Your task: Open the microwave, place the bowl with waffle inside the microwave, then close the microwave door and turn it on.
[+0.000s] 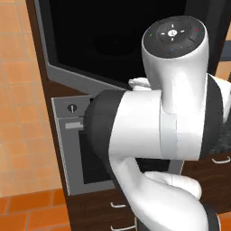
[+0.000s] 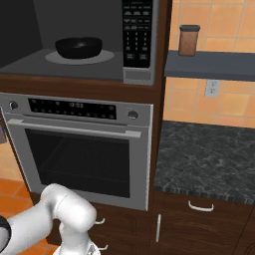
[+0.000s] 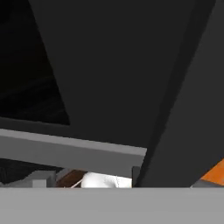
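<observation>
The small glossy black bowl (image 2: 78,47) sits on the round turntable inside the silver-framed built-in microwave (image 2: 137,74), so placing looks done and closing is in hand. The wide black glass microwave door (image 1: 108,40) stands swung open. The gripper's jaws are spread wide, holding nothing; next it must push that door shut, then press the black keypad strip (image 2: 137,32).

Glossy black bowl (image 2: 78,47) on a pale grey turntable (image 2: 107,57), inside a grey microwave (image 2: 60,64) with a black keypad (image 2: 137,32). Oven (image 2: 82,149) is silver with dark glass, tabletop (image 2: 209,157) is speckled black stone. Wall tiles (image 2: 226,102) are orange, cabinets (image 2: 199,224) dark brown.
</observation>
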Tool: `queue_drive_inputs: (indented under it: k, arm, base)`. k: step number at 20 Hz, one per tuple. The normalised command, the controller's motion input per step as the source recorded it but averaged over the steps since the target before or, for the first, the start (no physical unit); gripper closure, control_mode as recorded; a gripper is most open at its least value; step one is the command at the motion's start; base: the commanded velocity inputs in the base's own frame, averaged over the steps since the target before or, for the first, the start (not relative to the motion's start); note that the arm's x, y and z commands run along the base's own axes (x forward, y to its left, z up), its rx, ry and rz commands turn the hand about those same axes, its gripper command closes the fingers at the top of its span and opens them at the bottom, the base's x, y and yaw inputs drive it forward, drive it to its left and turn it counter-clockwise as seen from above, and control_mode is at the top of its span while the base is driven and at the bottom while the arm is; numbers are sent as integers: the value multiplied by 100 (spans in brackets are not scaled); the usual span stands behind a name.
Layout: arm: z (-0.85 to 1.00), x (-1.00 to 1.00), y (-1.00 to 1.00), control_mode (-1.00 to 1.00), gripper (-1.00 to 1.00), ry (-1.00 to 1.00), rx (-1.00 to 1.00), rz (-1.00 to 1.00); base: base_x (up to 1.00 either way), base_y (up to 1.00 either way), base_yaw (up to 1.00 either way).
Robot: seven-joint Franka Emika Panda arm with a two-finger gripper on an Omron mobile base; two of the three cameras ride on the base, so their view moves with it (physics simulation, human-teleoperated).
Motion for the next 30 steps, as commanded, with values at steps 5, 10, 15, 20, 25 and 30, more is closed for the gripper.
queue_drive_inputs:
  k: [5,10,15,20,25,30]
  arm:
    - [2,54,-20,-100,-100,-35,16,10]
    - [0,61,-10,-100,-100,-27,-3,2]
    - [0,71,-9,-100,-100,-23,-18,3]
    - [-4,47,1,-100,-100,-30,-30,0]
    - [1,86,-9,-100,-100,-7,-24,-1]
    - [5,74,-8,-100,-100,-6,-9,0]
  base:
    - [0,0,0]
    - [0,0,0]
    - [0,0,0]
    - [0,0,0]
    - [0,0,0]
    - [0,0,0]
